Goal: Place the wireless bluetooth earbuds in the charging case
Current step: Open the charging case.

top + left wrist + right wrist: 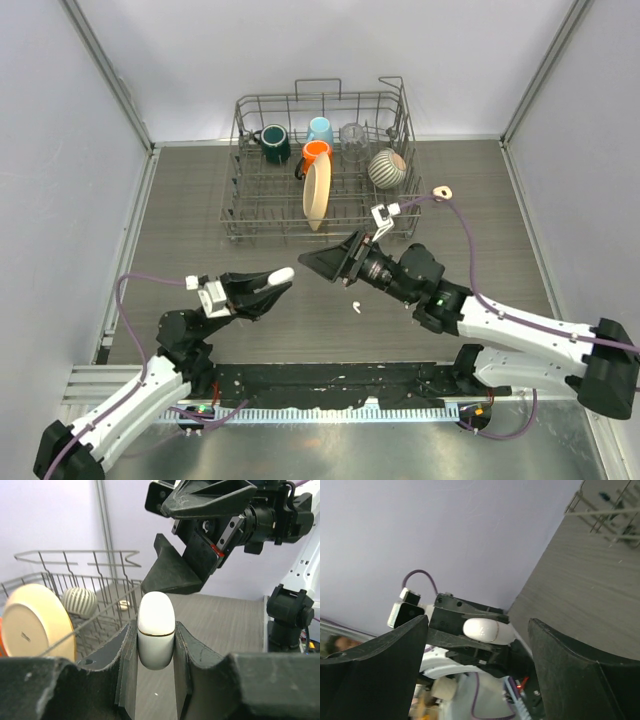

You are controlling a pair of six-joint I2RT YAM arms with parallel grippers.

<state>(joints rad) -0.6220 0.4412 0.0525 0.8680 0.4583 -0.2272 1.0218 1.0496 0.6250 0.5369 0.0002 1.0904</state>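
The dark wood-grain table (500, 230) carries a wire dish rack (270, 210) at its far middle. Just right of the rack lies a small beige object (441, 191). One tiny white earbud (354, 307) lies on the bare tabletop, right of the middle.

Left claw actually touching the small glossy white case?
Touching. Left wrist view: left claw clamps the small glossy white rounded case, a finger pad flat against each side.

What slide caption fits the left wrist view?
Left pincer grips the closed charging case; the open right pincer hovers opposite.
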